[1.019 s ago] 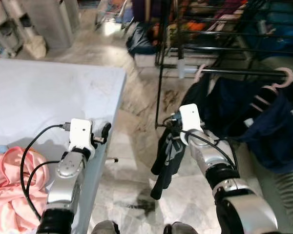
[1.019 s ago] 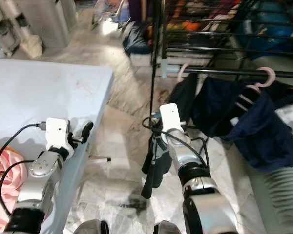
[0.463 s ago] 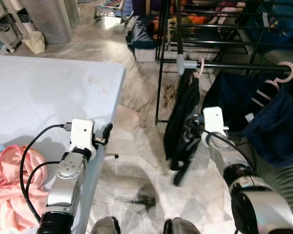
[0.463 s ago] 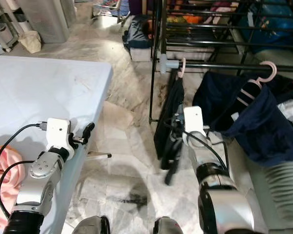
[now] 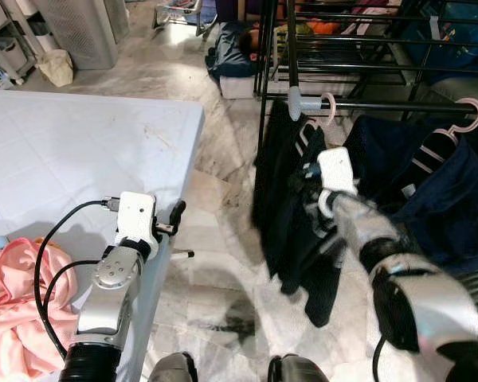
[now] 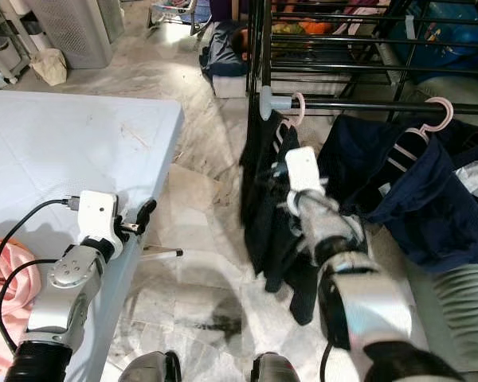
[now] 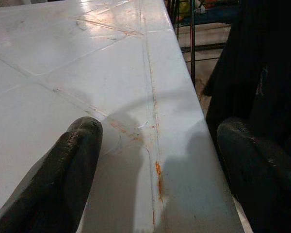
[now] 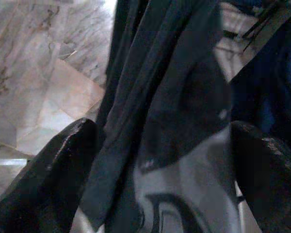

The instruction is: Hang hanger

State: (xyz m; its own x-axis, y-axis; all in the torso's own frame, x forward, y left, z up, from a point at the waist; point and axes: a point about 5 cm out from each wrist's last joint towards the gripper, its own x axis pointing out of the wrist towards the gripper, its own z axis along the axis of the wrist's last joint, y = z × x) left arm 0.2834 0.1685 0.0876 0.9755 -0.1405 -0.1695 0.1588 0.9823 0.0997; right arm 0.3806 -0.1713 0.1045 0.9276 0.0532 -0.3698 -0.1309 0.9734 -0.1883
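Hanger (image 5: 327, 106), pink-hooked and bearing a dark garment (image 5: 291, 215), is seated on the rack rail (image 5: 398, 106) at its left end, with the right gripper (image 8: 155, 145) spread wide around the cloth, release already done, while the left gripper (image 7: 155, 160) is being held open over the white table (image 5: 56, 159).

Surface (image 5: 72, 151): smooth white top, faintly glossy, with rusty scratches.
Floor (image 5: 215, 263): polished marble-look tile, veined grey and tan, shiny.
Rack (image 5: 382, 105): thin black metal tubing, satin; grey plastic joint at its 9 o'clock end.
Hanger (image 5: 328, 107): pale pink plastic, smooth.
Garment (image 5: 291, 215): black cloth, matt, limp.
Pink cloth (image 5: 16, 310): soft, crumpled.
Left tool (image 7: 160, 184): matt black rubbery fingers (image 7: 63, 179); arm brushed silver metal, white plastic housing.
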